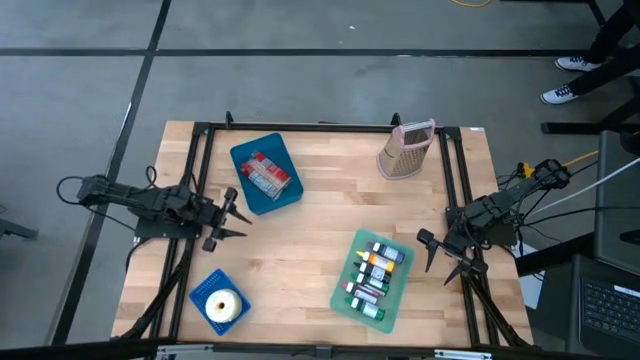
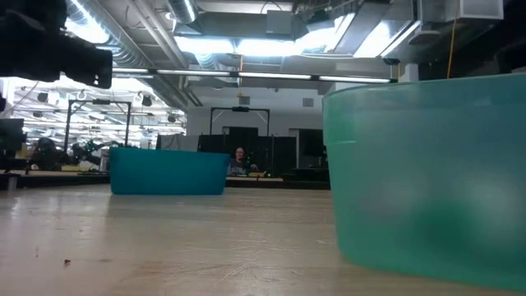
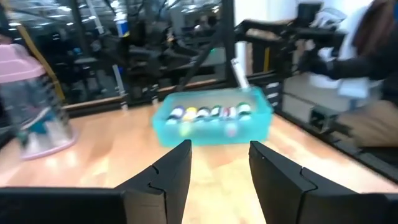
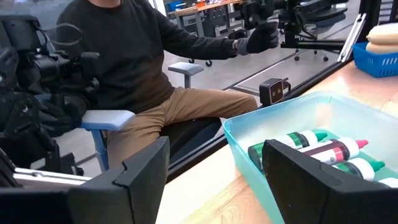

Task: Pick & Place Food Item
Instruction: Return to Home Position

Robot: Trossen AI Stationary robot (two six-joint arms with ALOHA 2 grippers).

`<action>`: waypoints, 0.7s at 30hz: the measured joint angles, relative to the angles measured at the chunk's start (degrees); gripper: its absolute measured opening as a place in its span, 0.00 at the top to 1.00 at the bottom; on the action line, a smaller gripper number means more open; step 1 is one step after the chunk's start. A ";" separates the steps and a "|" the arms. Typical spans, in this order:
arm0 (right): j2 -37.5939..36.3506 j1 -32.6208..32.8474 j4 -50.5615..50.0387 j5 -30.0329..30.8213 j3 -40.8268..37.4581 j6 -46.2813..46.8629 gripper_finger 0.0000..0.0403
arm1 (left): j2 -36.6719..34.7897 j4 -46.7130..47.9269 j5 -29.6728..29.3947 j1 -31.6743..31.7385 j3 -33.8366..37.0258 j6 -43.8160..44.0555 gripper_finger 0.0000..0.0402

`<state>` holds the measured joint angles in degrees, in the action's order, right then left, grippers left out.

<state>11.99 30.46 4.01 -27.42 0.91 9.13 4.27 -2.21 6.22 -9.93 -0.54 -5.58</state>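
A red-and-white packaged food item (image 1: 266, 174) lies in a blue bin (image 1: 285, 196) at the far left of the table. A pale ring-shaped food item (image 1: 222, 303) sits in a small blue basket (image 1: 203, 287) at the near left; it also shows in the right wrist view (image 4: 383, 35). My left gripper (image 1: 229, 216) hovers open at the left edge between the two, pointing level across the table, with nothing between its fingers (image 3: 168, 177). My right gripper (image 1: 440, 255) waits open at the right edge, beside the teal tray (image 1: 345, 268).
The teal tray (image 3: 258, 127) holds several small bottles (image 1: 375, 272) at the near right. A pink box grater (image 1: 405, 150) stands at the far right, seen also in the left wrist view (image 3: 31, 102). A seated person (image 4: 143, 68) is beyond the table's near edge. Bare wood lies mid-table.
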 joint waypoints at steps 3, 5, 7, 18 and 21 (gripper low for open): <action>0.00 0.00 0.02 0.00 0.00 -3.04 0.37 | 0.02 0.97 -3.39 0.11 0.00 -1.06 0.61; 0.00 0.00 0.02 0.00 0.00 -5.11 0.37 | 0.08 1.44 -5.66 0.09 0.00 -1.20 0.61; 0.00 0.00 0.02 0.00 0.00 -5.45 0.37 | 0.09 1.57 -7.64 0.09 0.00 -1.47 0.62; 0.00 0.00 0.02 0.00 0.00 -5.27 0.37 | 0.11 1.33 -9.12 0.09 0.00 -6.15 0.61; 0.00 0.00 0.01 0.00 0.00 -5.27 0.37 | 0.11 1.31 -9.14 0.09 0.00 -6.15 0.62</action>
<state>11.99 30.46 4.02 -27.42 0.91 3.86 4.38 -0.91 -2.92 -9.85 -0.54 -11.73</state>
